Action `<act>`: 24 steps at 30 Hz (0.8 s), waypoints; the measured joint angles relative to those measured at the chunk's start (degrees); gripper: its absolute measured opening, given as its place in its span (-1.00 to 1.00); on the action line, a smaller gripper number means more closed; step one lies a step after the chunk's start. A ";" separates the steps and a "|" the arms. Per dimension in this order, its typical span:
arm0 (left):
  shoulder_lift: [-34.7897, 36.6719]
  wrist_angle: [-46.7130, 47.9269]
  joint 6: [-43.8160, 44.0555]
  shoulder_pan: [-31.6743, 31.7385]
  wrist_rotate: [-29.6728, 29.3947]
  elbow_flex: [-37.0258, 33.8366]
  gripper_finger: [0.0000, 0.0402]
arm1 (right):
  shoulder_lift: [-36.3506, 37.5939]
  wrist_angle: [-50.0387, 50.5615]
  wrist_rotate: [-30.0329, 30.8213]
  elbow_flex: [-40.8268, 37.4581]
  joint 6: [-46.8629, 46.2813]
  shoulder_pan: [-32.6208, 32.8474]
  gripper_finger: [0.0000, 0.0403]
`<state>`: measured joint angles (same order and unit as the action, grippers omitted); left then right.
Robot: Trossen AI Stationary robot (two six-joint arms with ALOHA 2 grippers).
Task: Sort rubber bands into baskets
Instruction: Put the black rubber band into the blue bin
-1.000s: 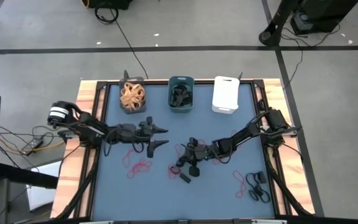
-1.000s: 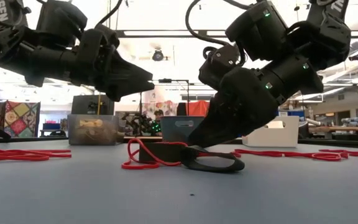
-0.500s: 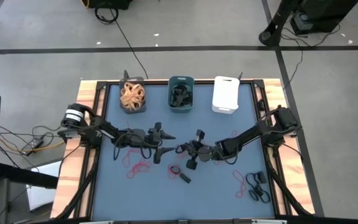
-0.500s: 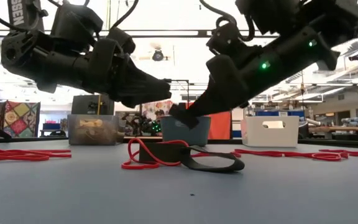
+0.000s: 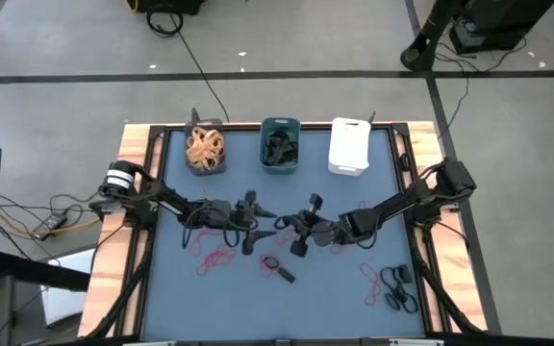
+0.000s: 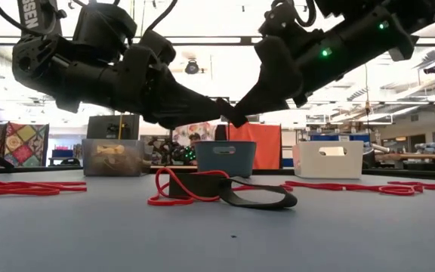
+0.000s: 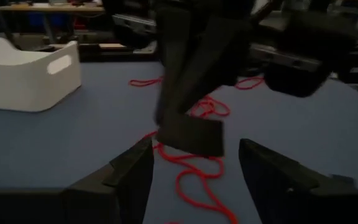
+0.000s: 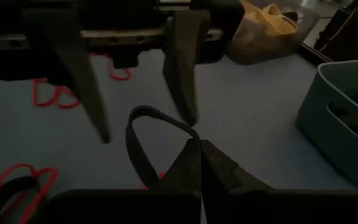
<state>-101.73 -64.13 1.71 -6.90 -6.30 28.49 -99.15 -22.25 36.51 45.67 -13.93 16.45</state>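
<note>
Now, the handover: right gripper (image 5: 279,223) and left gripper (image 5: 262,213) are meeting tip to tip above the surface.
Right jaws: pressing together on a black rubber band (image 8: 143,138).
Left jaws: standing spread, straddling that loop.
Band's lie: hanging forward of the right jaws, between the left fingers (image 8: 182,65).
Destination: likely the teal basket (image 5: 280,144), well beyond both.

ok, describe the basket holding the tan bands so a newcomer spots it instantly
Start at the blue table and look along its far edge, where three baskets stand in a row. Take the one at the left-arm end, the dark grey basket, left of the teal basket and white basket. Only it holds a heap of tan rubber bands.
</note>
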 joint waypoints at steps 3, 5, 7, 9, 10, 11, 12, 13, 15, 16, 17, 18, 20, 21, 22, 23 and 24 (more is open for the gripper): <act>0.00 -0.62 0.22 0.00 -1.42 0.00 0.14 | -0.02 0.18 -0.15 0.00 -0.31 0.00 -0.99; 0.00 -0.82 0.20 0.02 -1.51 0.00 0.05 | -0.02 0.08 -0.15 0.00 -0.44 0.00 -0.99; 0.00 -0.77 0.20 0.02 -1.47 0.00 -0.07 | -0.03 0.10 -0.15 0.00 -0.44 -0.01 -0.99; 0.00 -0.80 0.03 0.00 -0.95 0.00 -0.22 | -0.02 0.03 -0.41 0.00 -0.54 -0.01 -0.99; 0.00 -0.76 -0.06 0.00 -0.46 0.00 -0.29 | -0.03 0.06 -0.69 0.00 -0.81 -0.04 -0.99; 0.00 -0.74 -0.10 0.02 -0.26 0.00 -0.36 | -0.04 0.09 -0.98 0.00 -1.02 -0.17 -0.99; 0.00 -0.75 -0.11 0.02 -0.24 0.00 -0.42 | -0.04 0.00 -1.25 0.00 -1.14 -0.31 -0.99; 0.00 -0.75 -0.11 0.02 -0.24 0.00 -0.48 | -0.02 -0.12 -1.67 0.00 -1.43 -0.42 -0.99; 0.00 -0.75 -0.11 0.02 -0.22 0.00 -0.57 | -0.04 -0.26 -2.55 0.00 -2.33 -0.67 -0.99; 0.00 -0.73 -0.11 0.02 -0.22 0.00 -0.61 | -0.04 -0.27 -3.09 0.00 -2.74 -0.75 -0.99; 0.00 -0.73 -0.11 0.02 -0.22 0.00 -0.65 | -0.03 -0.31 -3.52 0.00 -3.03 -0.82 -0.99; 0.00 -0.73 -0.11 0.02 -0.22 0.00 -0.70 | -0.04 -0.32 -3.74 0.00 -3.33 -0.83 -0.99; 0.00 -0.73 -0.06 0.02 -0.22 0.00 -0.80 | -0.04 -0.36 -4.25 0.00 -3.99 -0.83 -0.98; 0.00 -0.75 -0.06 0.02 -0.22 0.00 -0.86 | -0.04 -0.38 -4.81 0.00 -4.09 -0.87 -0.96; 0.00 -0.75 -0.05 0.02 -0.22 0.00 -0.92 | -0.04 -0.34 -5.33 0.00 -4.09 -0.90 -0.93; 0.00 -0.83 -0.02 0.02 -0.22 0.00 -0.95 | -0.04 -0.32 -5.71 0.00 -4.09 -0.90 -0.89; 0.00 -1.01 0.11 0.15 -0.31 0.00 -0.96 | -0.04 -0.32 -5.89 0.00 -4.11 -0.90 -0.85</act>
<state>-101.73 -65.14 1.82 -6.75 -6.61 28.49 -99.20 -22.57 30.62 45.67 -18.04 15.55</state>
